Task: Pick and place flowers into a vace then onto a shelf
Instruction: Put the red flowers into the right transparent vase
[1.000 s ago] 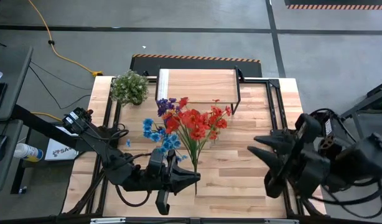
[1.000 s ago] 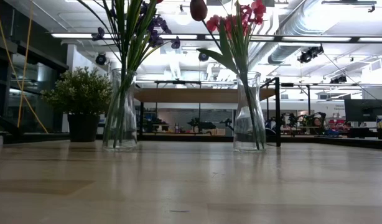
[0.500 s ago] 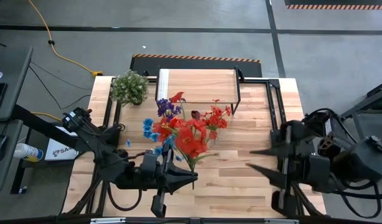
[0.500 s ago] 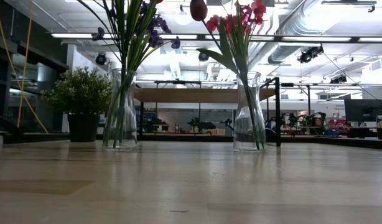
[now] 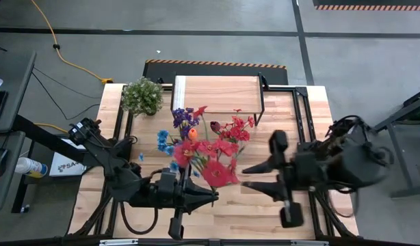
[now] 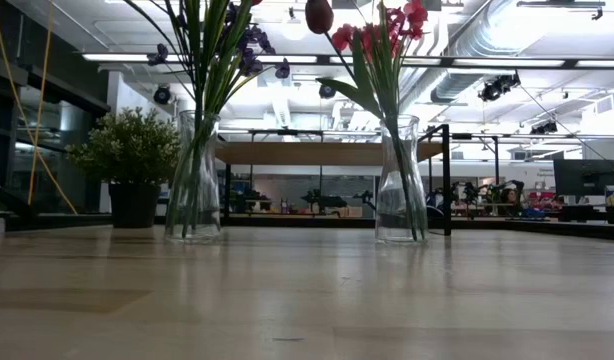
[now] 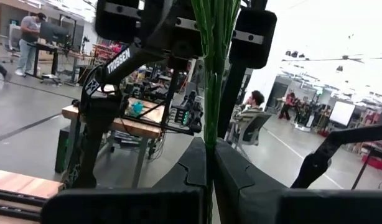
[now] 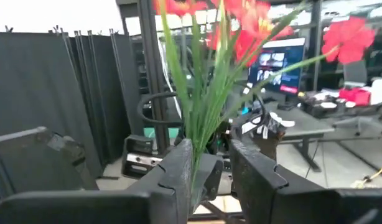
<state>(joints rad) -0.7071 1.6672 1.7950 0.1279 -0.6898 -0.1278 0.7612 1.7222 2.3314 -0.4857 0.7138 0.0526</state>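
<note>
**Left hand clamps a red bunch above the counter; right hand faces it, fingers apart**

The left hand (image 5: 211,197) is at the near middle of the counter (image 5: 278,212), its fingers closed tight on the green stems of a bunch (image 5: 211,164) of red flowers. The left wrist view shows the stems (image 7: 211,93) pinched between the two fingers and rising straight up out of them. From above, the blooms spread out beyond the fingertips, toward the counter's middle.

The right hand (image 5: 243,178) is just right of that bunch and points at it. Its fingers stand apart. In the right wrist view the stems (image 8: 200,118) rise by the gap, close to one finger (image 8: 178,171); I cannot tell whether they touch it.

Two glass vases stand on the counter in front of the shelf (image 5: 217,92). The left vase (image 6: 194,180) holds blue and purple flowers (image 5: 174,133). The right vase (image 6: 400,180) holds red flowers (image 5: 236,128). Neither vase is on the shelf, whose wood top is bare. A potted plant (image 5: 143,96) sits at the far left corner, beside the shelf.

Beyond the counter, the left wrist view takes in a seated person (image 7: 253,106) and another person (image 7: 30,34) standing at a desk.
</note>
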